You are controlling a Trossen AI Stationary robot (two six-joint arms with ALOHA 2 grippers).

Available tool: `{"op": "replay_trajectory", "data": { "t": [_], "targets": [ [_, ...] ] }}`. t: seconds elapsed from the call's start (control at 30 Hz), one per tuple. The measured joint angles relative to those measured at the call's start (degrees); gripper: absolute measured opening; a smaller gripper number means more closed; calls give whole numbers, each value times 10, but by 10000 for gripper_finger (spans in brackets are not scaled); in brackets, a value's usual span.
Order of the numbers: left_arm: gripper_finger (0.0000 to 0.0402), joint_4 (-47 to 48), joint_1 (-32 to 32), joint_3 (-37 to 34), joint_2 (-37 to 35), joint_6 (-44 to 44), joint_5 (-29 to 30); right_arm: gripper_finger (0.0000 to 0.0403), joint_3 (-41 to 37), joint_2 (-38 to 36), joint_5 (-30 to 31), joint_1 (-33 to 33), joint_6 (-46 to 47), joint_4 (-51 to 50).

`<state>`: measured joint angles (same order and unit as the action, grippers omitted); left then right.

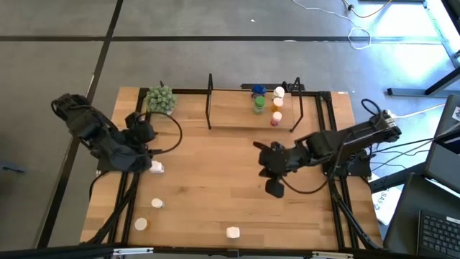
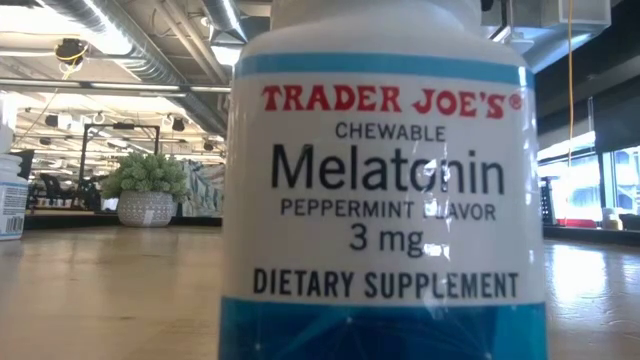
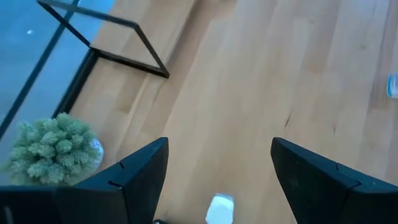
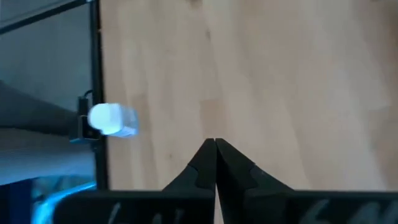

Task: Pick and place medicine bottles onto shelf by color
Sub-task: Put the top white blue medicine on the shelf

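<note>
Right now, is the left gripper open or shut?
Open. In its wrist view the left gripper shows its two dark fingers spread wide apart above a white bottle, gripping nothing.

Grey carpet floor [image 1: 215, 18] around a light-wood table [image 1: 215, 201], dark seams crossing it. Cables [image 1: 359, 32] loose on the floor at 1 o'clock, bright daylight patch [image 1: 410, 18] beside them. Laptop [image 1: 438, 230] at 4 o'clock, off the table edge. Low view: open-plan room, exposed silver ducts [image 2: 150, 45] and strip lights overhead, windows [image 2: 575, 185] at 3 o'clock letting in daylight, potted green plant [image 2: 147, 190] at 9 o'clock on the tabletop.
</note>
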<state>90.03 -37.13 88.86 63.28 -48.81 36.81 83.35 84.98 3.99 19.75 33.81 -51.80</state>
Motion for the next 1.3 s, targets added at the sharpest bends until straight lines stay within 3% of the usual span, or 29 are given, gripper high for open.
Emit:
{"op": "replay_trajectory", "data": {
  "t": [0.37, 0.67, 0.9, 1.1, 1.3],
  "targets": [
    [279, 0, -2, -131, -92, -109, -46, 2, 0, 16, -21, -17, 19, 24],
    [279, -1, -1, -137, -124, -90, 8, 2, 0, 16, -22, -23, -13, 23],
    [279, 0, -1, -137, -138, -90, 15, 7, 0, 16, -21, -27, -11, 24],
    [279, 0, -1, -137, -140, -62, 15, 35, 0, 18, -24, -33, 35, 28],
    [279, 0, -1, -137, -140, -35, 5, 92, 0, 19, -41, -36, 102, 28]
  ]
}}
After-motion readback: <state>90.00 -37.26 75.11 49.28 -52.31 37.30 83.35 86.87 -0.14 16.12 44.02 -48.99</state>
